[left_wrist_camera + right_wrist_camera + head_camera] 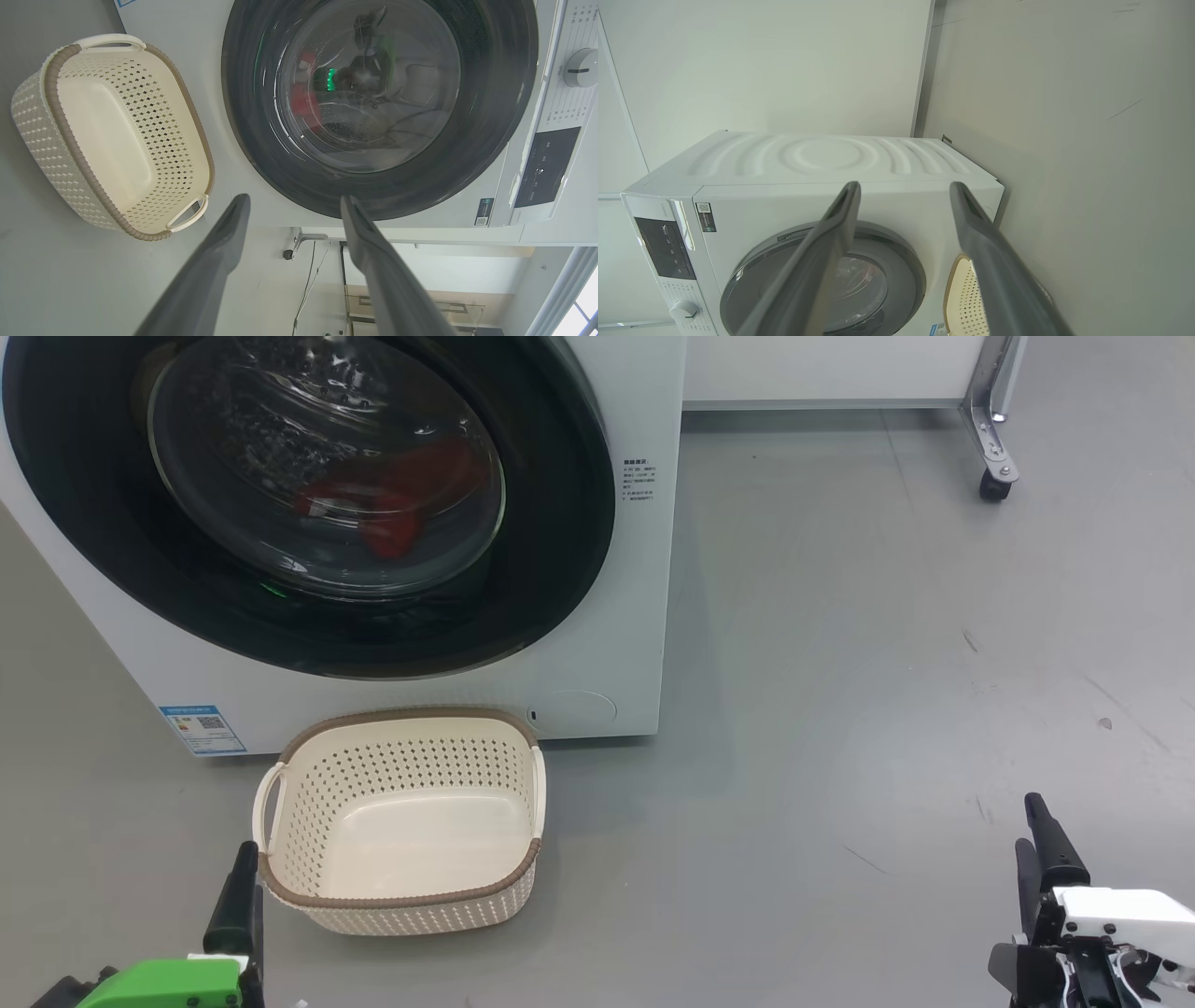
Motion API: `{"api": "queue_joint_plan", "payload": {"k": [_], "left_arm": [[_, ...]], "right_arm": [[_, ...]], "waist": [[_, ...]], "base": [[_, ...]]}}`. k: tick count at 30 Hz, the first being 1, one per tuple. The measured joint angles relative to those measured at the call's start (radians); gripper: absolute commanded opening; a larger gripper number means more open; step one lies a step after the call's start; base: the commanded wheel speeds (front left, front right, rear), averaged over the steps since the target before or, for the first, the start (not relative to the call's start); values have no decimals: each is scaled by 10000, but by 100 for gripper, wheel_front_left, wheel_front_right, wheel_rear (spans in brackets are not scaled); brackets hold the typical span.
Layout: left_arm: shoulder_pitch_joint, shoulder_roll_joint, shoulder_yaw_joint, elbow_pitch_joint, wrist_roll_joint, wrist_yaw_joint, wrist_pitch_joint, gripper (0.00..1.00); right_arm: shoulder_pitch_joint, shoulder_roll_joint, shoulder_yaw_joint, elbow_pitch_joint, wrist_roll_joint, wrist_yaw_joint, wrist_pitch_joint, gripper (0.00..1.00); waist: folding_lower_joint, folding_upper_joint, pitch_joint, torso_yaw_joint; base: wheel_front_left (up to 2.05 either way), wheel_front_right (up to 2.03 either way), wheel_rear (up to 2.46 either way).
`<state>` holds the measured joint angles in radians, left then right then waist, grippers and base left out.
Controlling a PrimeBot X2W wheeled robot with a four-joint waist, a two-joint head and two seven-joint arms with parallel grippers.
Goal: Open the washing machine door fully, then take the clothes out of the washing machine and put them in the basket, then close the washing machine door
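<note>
nothing started yet: door shut, clothes inside, basket empty
the washing machine door sits closed against the washing machine, and through its glass bowl you can see the clothes, red, lying low in the drum. the basket stands on the floor right at the foot of the machine, just below the door, and there's nothing in it. left gripper has its two fingers spread wide with nothing between them, pointed toward the door's black rim but not touching it; right gripper is likewise spread and empty, hanging well back from the machine's front. so by my read all three steps are left: swing the door fully open, move the clothes across to the basket, then shut the door again.
</note>
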<state>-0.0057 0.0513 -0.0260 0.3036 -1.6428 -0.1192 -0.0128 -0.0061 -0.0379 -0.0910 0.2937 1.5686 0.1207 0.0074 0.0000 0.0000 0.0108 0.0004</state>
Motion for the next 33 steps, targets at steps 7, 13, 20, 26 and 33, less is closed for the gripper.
{"api": "queue_joint_plan", "payload": {"k": [7,13,20,26,33], "left_arm": [[-46,-6,92,-203,105,0,-238,100],[-166,-12,203,-332,483,0,-389,100],[-288,-21,286,-619,685,-2,-604,100],[-467,-31,305,-957,1210,-4,-782,100],[-511,-40,297,-1233,1774,-4,-955,100]], "right_arm": [[-14,0,-48,-232,-430,0,-240,100],[-67,0,-75,-504,-899,2,-412,100],[-180,2,-77,-915,-1519,2,-662,100],[-275,4,-65,-1327,-2086,2,-846,100],[-366,2,-46,-1741,-2646,2,-1030,100]], "waist": [[0,0,16,7],[0,0,21,13],[0,0,31,27],[0,0,46,41],[0,0,57,55]], "base": [[0,0,0],[0,0,0],[0,0,0],[0,0,0],[0,0,0]]}}
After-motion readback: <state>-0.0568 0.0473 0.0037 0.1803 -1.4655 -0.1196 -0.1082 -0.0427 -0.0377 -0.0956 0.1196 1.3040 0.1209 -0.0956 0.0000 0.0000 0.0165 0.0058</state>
